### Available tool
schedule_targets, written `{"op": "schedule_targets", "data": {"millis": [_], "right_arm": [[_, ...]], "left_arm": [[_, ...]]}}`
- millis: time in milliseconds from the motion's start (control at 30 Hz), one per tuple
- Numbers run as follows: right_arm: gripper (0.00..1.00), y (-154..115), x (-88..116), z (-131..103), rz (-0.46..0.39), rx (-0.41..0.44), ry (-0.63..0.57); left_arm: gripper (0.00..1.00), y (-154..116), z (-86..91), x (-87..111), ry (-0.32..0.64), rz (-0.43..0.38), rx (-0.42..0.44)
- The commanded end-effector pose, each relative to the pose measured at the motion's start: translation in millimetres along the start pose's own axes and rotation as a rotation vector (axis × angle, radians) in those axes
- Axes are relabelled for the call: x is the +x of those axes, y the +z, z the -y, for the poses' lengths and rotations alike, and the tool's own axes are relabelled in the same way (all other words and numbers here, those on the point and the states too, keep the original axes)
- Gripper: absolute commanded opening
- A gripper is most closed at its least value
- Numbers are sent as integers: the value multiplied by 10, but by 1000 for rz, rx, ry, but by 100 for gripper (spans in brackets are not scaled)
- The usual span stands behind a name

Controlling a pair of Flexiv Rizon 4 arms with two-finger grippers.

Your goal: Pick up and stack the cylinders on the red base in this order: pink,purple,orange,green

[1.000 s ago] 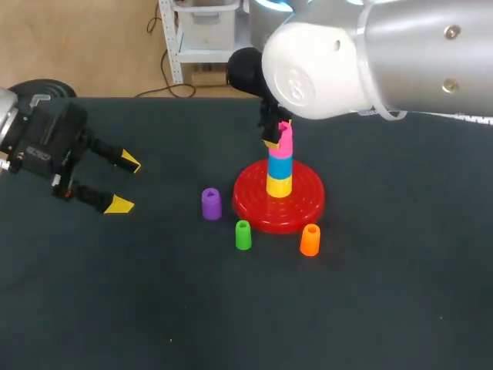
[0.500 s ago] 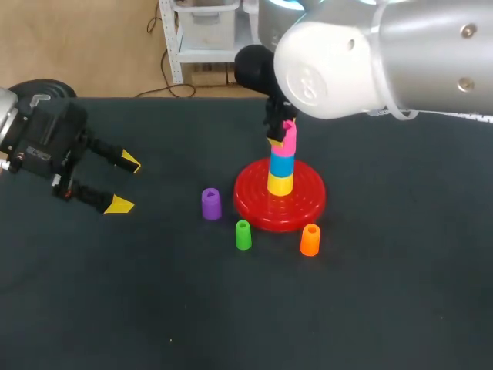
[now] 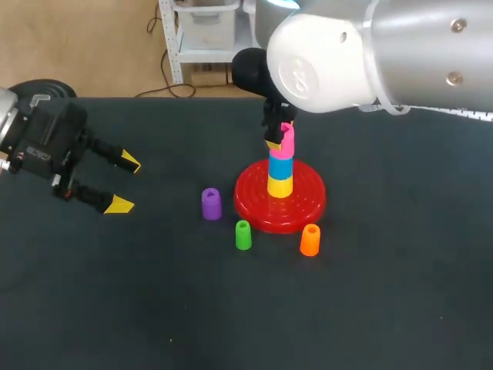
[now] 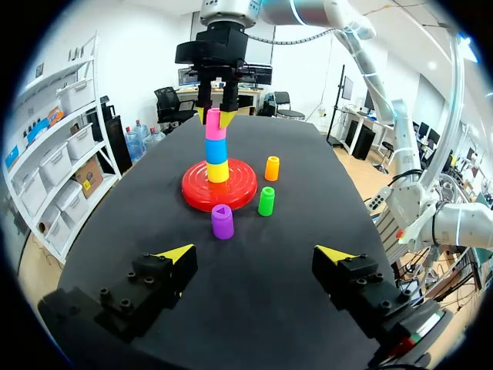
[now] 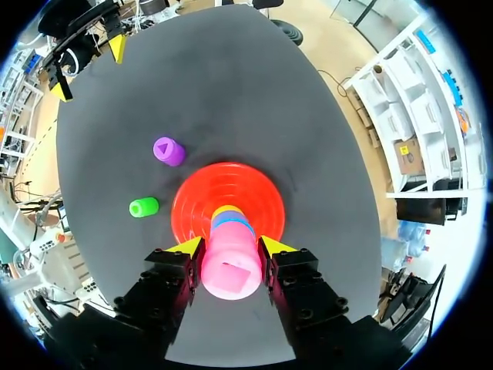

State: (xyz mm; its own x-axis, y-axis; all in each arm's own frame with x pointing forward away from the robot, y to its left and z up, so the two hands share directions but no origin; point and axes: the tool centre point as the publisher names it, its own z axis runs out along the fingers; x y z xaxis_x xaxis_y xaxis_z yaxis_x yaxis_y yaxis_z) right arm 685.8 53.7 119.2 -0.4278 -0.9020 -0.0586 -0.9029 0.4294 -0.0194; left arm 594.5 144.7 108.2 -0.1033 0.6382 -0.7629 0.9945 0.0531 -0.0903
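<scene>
The right end effector (image 5: 231, 248) is closed on the pink cylinder (image 5: 229, 266): its two yellow-tipped fingers are pressed against the cylinder from opposite sides, near its upper end. A triangular recess is seen in the top of that cylinder. The pink cylinder is held upright on top of a blue cylinder (image 3: 281, 166), which is set on a yellow cylinder (image 3: 279, 186). The three form a column at the middle of the round, ridged red base (image 3: 304, 208). The right arm (image 3: 400, 54) is brought in from above, with the end effector pointed straight down over the column.

Three cylinders are stood loose on the worktop (image 3: 385, 293) around the base. The purple cylinder (image 3: 211, 204) is placed on the robot's left of the base, a little apart from its rim, and a triangular recess is shown in its top. The green cylinder (image 3: 243, 235) is set near the rim on the side facing the robot, and the orange cylinder (image 3: 310, 240) is found just beside the rim, to the right of the green one.

The left end effector (image 3: 125, 183) is held wide open and empty, well apart from the base, over the left part of the worktop, with its fingers pointed towards the column.

The worktop is covered in a dark, matte, even surface.
</scene>
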Motion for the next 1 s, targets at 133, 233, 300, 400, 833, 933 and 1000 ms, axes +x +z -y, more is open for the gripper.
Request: {"op": "schedule_targets", "data": {"millis": [133,233,300,400,833,933,1000], "right_arm": [[0,110,-17,-4,-4,-13,-2],[0,126,-14,-9,-4,-17,-2],[0,137,-11,-13,-5,-21,-1],[0,151,-6,-14,-9,-27,-2],[0,135,7,-16,8,-31,9],[100,87,19,-33,28,-29,11],[100,52,27,-42,39,-22,21]], "left_arm": [[100,3,-2,11,3,3,-1],[100,3,-2,11,3,3,-1],[100,3,-2,11,3,3,-1],[100,3,-2,11,3,3,-1],[100,3,-2,11,3,3,-1],[100,3,-2,11,3,3,-1],[100,3,-2,11,3,3,-1]]}}
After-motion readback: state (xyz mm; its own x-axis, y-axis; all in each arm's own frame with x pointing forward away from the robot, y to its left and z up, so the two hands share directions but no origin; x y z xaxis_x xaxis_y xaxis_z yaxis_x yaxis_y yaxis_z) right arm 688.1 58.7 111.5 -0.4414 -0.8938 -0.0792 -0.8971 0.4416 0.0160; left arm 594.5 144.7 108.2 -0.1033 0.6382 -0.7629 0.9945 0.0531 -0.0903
